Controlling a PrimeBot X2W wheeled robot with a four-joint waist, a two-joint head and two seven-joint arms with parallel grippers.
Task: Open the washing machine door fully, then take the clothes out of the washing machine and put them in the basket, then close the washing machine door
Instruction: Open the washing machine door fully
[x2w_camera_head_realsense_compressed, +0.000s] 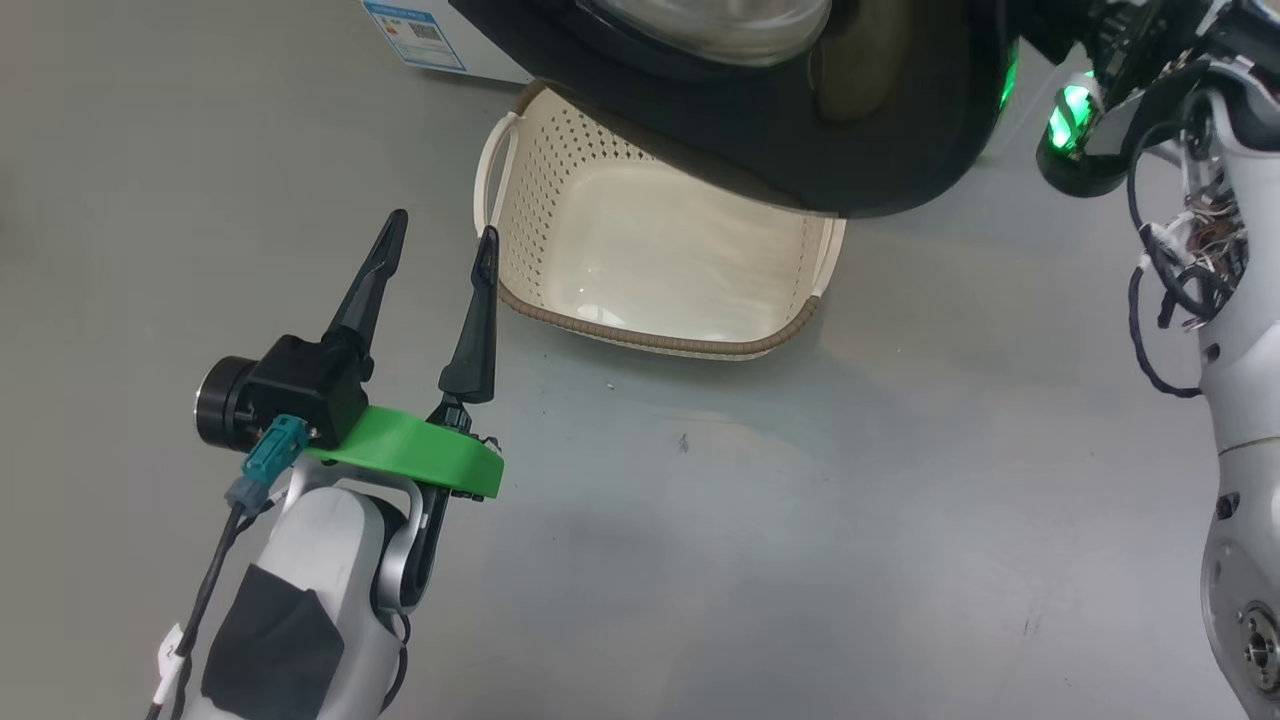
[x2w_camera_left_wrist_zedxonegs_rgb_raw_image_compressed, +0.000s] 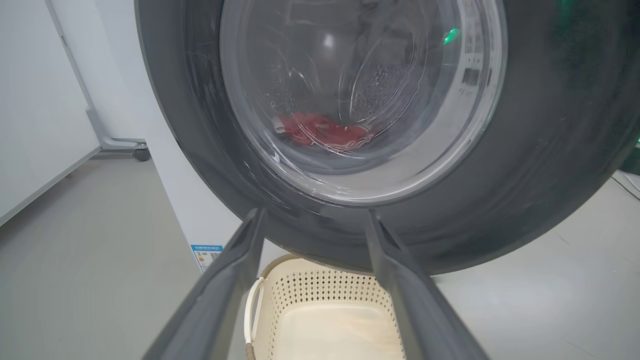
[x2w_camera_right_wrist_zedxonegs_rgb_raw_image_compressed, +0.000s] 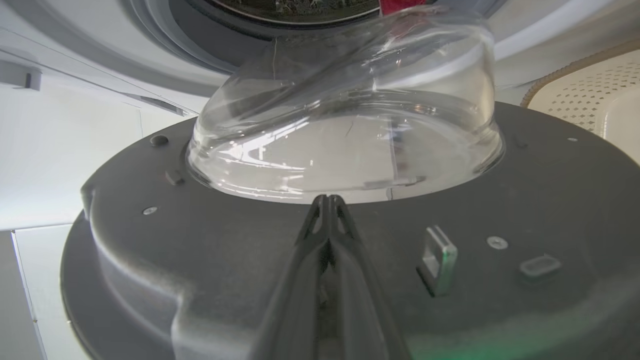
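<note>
Right gripper (x2w_camera_right_wrist_zedxonegs_rgb_raw_image_compressed: 327, 198) is pressed closed and empty, tips at the inner face of the washing machine door (x2w_camera_right_wrist_zedxonegs_rgb_raw_image_compressed: 240, 260), just below its glass bowl. Left gripper (x2w_camera_head_realsense_compressed: 443, 225) is spread wide, empty, just beside the basket (x2w_camera_head_realsense_compressed: 650, 340). The basket is partly under the door. The clothes (x2w_camera_left_wrist_zedxonegs_rgb_raw_image_compressed: 320, 132) lie in the drum. Grey floor (x2w_camera_head_realsense_compressed: 800, 520), white washing machine (x2w_camera_left_wrist_zedxonegs_rgb_raw_image_compressed: 195, 210).

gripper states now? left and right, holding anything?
Left gripper: open, empty.
Right gripper: shut, nothing held, tips by the washing machine door.
</note>
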